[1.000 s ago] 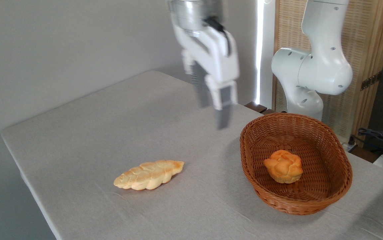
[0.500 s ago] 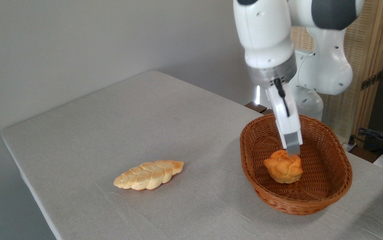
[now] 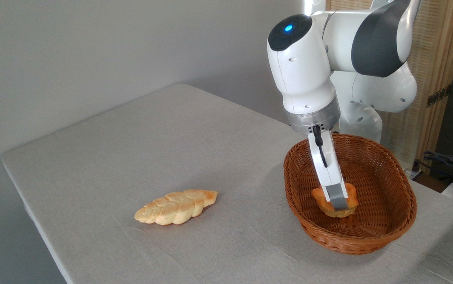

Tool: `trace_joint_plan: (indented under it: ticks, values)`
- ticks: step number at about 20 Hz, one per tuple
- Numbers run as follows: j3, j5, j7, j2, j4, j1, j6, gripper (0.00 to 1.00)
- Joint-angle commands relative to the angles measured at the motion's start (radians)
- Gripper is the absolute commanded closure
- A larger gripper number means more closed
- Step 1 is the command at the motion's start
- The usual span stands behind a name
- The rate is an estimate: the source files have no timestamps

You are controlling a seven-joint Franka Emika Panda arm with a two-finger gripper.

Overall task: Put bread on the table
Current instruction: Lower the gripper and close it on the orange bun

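Your gripper (image 3: 337,202) had dropped from just above the bread (image 3: 336,201) half a second before to straddle it, the near finger (image 3: 334,194) covering its middle. Whether the jaws had closed on it, you couldn't tell: the far finger was hidden. The bun sat unmoved in the basket (image 3: 384,232), not yet on the table (image 3: 163,146). That suggested the grasp was starting. The braided loaf (image 3: 177,207) lay well apart.
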Motion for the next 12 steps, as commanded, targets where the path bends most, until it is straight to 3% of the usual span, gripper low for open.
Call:
trace_joint_plan:
  ticks: [1,4,12]
  values:
    - [0.009,0.020,0.003,-0.014,-0.027,-0.008,0.016,0.44]
    - [0.009,0.020,0.008,-0.014,-0.029,-0.008,0.016,0.73]
    - [0.009,0.020,0.010,-0.014,-0.028,-0.009,0.010,0.74]
